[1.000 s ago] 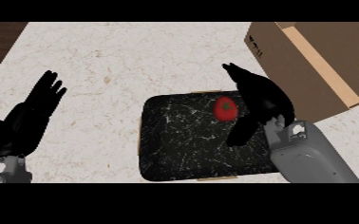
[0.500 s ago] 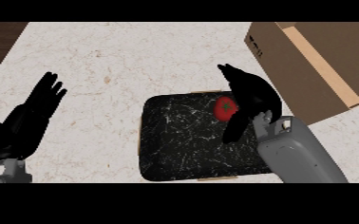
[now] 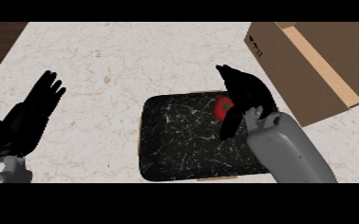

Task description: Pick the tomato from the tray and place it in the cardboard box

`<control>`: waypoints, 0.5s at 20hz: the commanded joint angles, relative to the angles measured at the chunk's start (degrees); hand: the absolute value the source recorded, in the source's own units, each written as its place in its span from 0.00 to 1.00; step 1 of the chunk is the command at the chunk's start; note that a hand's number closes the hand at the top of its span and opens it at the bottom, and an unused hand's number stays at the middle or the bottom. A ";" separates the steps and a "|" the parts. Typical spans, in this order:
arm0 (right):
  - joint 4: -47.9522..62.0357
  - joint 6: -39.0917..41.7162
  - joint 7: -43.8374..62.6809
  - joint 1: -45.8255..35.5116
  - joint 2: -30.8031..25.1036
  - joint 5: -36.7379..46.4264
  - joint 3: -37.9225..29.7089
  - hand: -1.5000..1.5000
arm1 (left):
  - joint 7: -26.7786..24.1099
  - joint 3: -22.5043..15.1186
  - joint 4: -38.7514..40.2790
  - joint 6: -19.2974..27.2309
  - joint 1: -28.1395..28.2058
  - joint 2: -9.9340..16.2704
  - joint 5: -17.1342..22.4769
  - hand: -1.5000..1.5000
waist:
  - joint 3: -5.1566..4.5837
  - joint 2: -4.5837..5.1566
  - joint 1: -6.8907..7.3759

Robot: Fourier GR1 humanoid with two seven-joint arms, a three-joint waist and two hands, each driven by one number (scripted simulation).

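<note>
Shifted left, right hand [image 3: 247,95] now covers tomato [image 3: 223,108] near tray [image 3: 175,142] edge.

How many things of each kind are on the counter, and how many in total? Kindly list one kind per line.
Tomato: 1
Tray: 1
Cardboard box: 1
Total: 3
</note>
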 commanded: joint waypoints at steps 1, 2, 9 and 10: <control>1.08 2.49 1.82 1.41 0.46 2.36 -0.24 0.00 | -1.01 0.41 -1.04 -1.26 1.47 -0.94 -0.58 0.50 | 0.00 -0.02 0.04; 0.84 1.26 3.31 2.32 2.84 3.76 1.56 0.00 | 3.10 0.23 -3.70 0.10 0.24 -1.02 0.21 0.50 | 0.01 -0.05 0.05; 2.12 4.06 -1.28 4.65 0.92 5.11 -1.98 0.00 | 3.24 2.23 -6.67 -2.42 4.56 -0.64 0.04 0.50 | 0.01 -0.08 0.12; 11.68 0.48 -6.10 -0.67 2.62 7.30 -3.33 0.00 | 1.66 2.07 -0.43 -1.06 -0.92 -1.61 -2.10 0.50 | 0.01 0.10 0.17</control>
